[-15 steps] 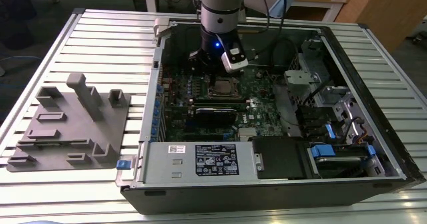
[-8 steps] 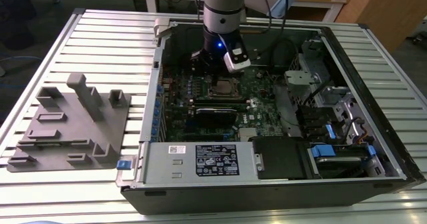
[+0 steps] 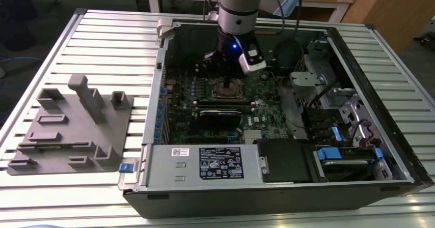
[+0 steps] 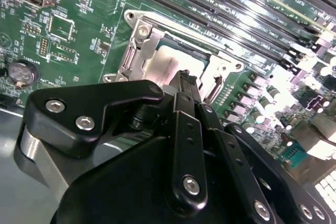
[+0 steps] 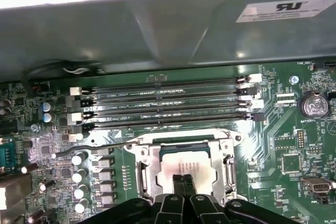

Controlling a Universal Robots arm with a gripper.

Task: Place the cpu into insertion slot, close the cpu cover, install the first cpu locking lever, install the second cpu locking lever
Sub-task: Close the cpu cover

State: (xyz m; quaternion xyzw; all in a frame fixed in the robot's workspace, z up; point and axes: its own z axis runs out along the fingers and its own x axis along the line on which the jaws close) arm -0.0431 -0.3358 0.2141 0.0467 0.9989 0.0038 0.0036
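Inside the open computer case, the insertion slot (image 3: 229, 89) sits on the green board under my gripper (image 3: 228, 78). In both wrist views the cpu cover (image 5: 148, 167) (image 4: 137, 51) lies down as a metal frame around the cpu (image 5: 181, 167) (image 4: 167, 60), whose silver face shows through the window. My gripper (image 5: 184, 181) (image 4: 187, 80) is shut with nothing between its fingers, and its tips hang over the near edge of the cpu. A thin wire locking lever (image 5: 94, 148) sticks out sideways from the socket's corner. Whether any lever is latched I cannot tell.
Several memory slots (image 5: 163, 106) run just beyond the socket, with the case wall (image 5: 157, 30) behind them. Capacitors (image 5: 79, 177) and a coin battery (image 5: 313, 104) flank the socket. A black card (image 3: 219, 113) and the power supply (image 3: 204, 162) lie nearer. A grey fixture (image 3: 75, 126) sits outside the case.
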